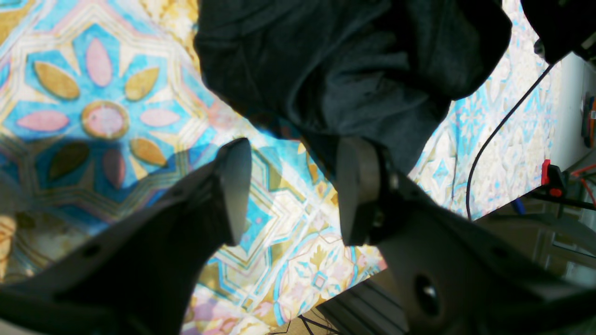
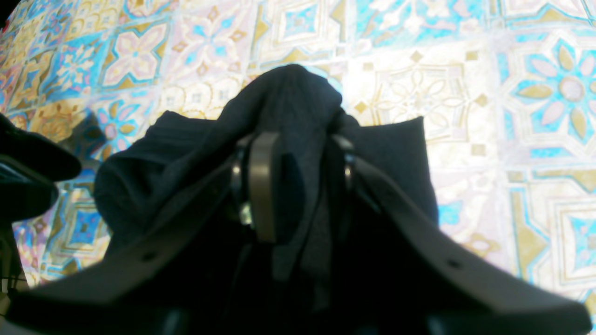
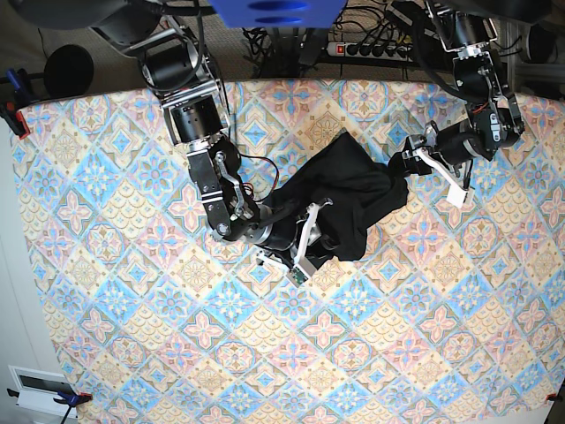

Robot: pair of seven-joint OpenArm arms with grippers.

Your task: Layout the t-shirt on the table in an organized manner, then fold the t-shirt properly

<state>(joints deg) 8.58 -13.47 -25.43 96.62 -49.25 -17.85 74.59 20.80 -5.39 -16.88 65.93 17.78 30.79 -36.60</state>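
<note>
The black t-shirt (image 3: 349, 190) lies crumpled near the middle of the patterned table (image 3: 132, 309). My right gripper (image 3: 309, 234) is at its near-left edge. In the right wrist view a bunched ridge of the t-shirt (image 2: 288, 97) rises between the fingers (image 2: 263, 186) of the right gripper (image 2: 302, 181), which is still partly open around the fabric. My left gripper (image 3: 446, 177) hovers at the shirt's right edge. In the left wrist view the left gripper (image 1: 293, 190) is open, with the t-shirt (image 1: 349, 70) just beyond it and a fold reaching behind its right finger (image 1: 354, 190).
A power strip (image 3: 371, 49) and tangled cables lie beyond the table's far edge. A black cable (image 1: 493, 135) hangs over the cloth near the left arm. A red clamp (image 3: 13, 115) grips the table's left edge. A white box (image 3: 40, 384) sits off the near-left corner.
</note>
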